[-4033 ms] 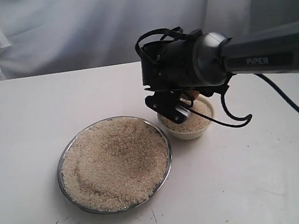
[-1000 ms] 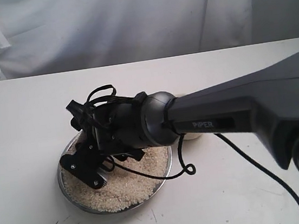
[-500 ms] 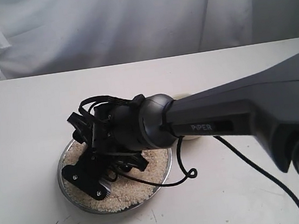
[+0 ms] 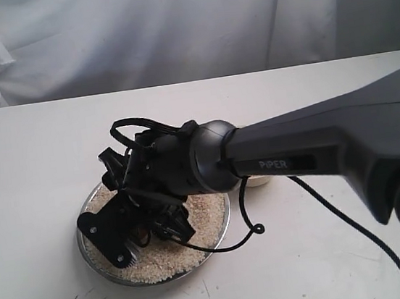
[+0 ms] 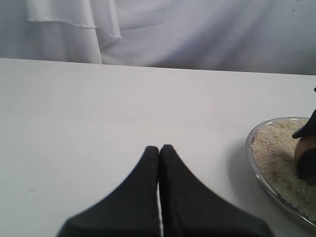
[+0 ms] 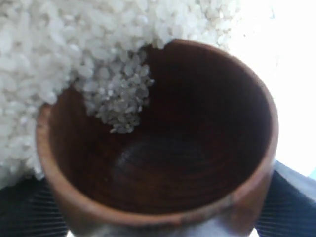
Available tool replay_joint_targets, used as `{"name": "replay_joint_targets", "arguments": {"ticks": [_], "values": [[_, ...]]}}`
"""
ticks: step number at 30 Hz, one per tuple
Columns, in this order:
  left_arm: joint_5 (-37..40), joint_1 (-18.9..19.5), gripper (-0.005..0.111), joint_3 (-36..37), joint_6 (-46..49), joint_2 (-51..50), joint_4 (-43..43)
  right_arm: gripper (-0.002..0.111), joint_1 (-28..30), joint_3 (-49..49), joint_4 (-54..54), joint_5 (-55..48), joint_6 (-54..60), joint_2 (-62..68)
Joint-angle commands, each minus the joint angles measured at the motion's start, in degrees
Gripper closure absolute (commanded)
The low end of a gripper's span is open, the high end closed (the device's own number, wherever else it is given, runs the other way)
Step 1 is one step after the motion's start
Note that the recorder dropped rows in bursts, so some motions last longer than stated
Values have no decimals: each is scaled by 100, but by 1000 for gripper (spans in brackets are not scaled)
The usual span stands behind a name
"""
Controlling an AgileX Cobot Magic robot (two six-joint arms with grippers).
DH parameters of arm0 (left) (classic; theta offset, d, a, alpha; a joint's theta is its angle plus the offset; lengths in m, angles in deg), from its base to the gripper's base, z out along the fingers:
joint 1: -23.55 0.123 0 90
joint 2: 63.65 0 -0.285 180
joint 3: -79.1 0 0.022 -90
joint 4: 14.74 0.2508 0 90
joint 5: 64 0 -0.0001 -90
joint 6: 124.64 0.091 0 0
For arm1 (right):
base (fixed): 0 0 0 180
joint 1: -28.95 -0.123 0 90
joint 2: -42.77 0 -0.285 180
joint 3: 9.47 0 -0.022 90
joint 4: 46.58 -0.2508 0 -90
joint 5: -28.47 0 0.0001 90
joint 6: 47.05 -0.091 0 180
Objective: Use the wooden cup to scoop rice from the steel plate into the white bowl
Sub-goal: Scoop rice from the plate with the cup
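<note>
Exterior view: the right gripper [image 4: 146,235] is lowered over the steel plate [image 4: 83,216], which sits in the lower left of the frame on a white table [image 4: 32,148]. The dark arm [image 4: 330,141] crosses the frame from the right edge and covers much of the plate. Rice [image 4: 166,259] shows around the gripper, mostly along the plate's lower edge. A sliver of the white bowl [image 4: 259,181] is visible just right of the plate, behind the arm. A pale curtain [image 4: 135,33] fills the upper part of the frame.

Right wrist view: the wooden cup [image 6: 163,163] is clamped between the ribbed black fingers [image 6: 27,215] of the right gripper. Its rim is pressed into the heap, and a tongue of grains spills over the edge onto the dark inner wall. The rest of the interior is bare wood.

Left wrist view: the left gripper [image 5: 159,149] hovers above bare table near the plate, its fingertips pressed together with nothing between them.
</note>
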Motion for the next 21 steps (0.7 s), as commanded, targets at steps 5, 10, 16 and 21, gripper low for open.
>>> {"name": "replay_joint_targets", "arguments": {"ticks": [5,10,16,21], "values": [[-81,-15,107,28,0,24,6,108,194,-24,-441,-9,-282,-18],[-81,-15,107,28,0,24,6,108,366,-12,-840,55,-297,-42],[-81,-15,107,28,0,24,6,108,487,-12,-1099,129,-297,-52],[-81,-15,107,28,0,24,6,108,552,-12,-1027,215,-297,-222]]}}
